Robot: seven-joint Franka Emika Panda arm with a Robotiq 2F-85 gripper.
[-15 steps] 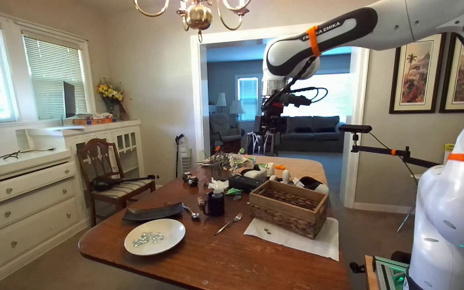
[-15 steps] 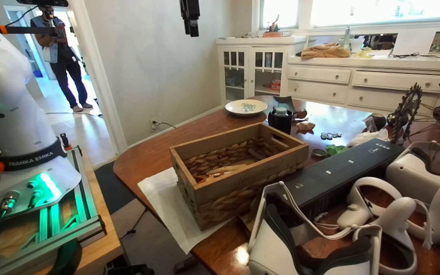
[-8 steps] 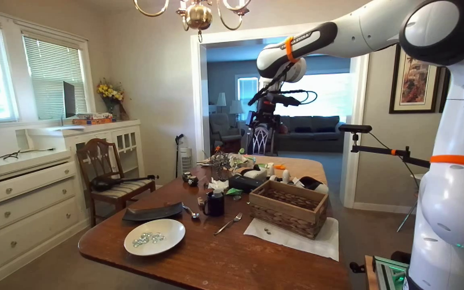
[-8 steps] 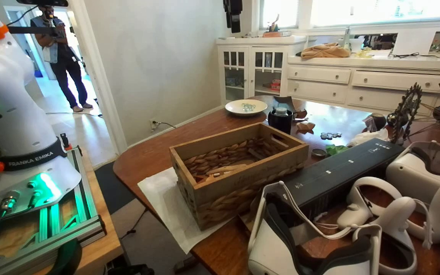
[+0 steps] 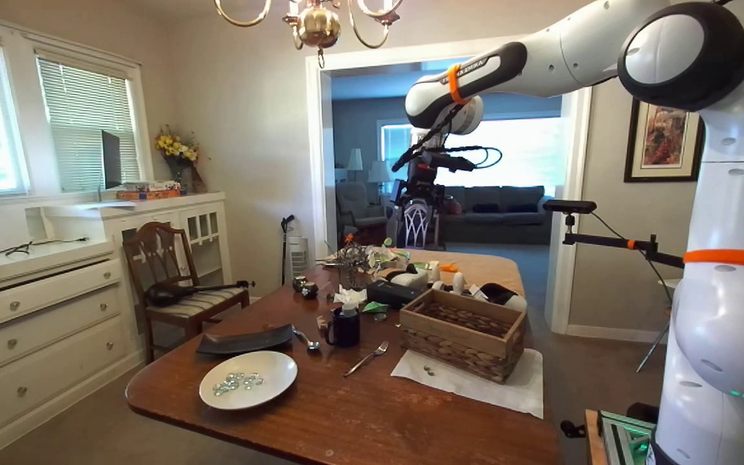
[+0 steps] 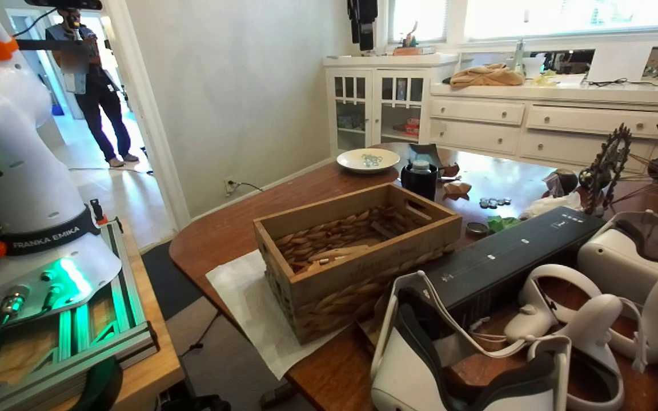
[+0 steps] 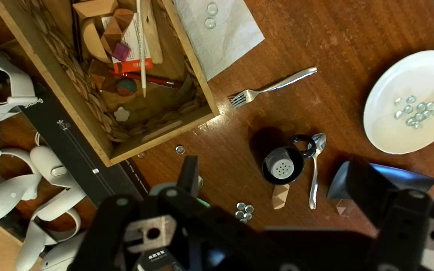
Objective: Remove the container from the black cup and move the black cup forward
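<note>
Gripper [image 7: 273, 162] raised above the tabletop [image 5: 372, 413], jaws spread wide, black cup [image 5: 346, 330] upright, inward of the tabletop's edges, container [image 7: 281, 168] inside it, seating depth hard to tell, plate [image 5: 279, 367] near a rounded tabletop corner.

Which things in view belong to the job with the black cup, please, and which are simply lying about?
For the job: black cup, shaker inside it.

Lying about, among others: plate, glass beads, fork, spoon, wicker basket, dark tray, long black box, white headset.
</note>
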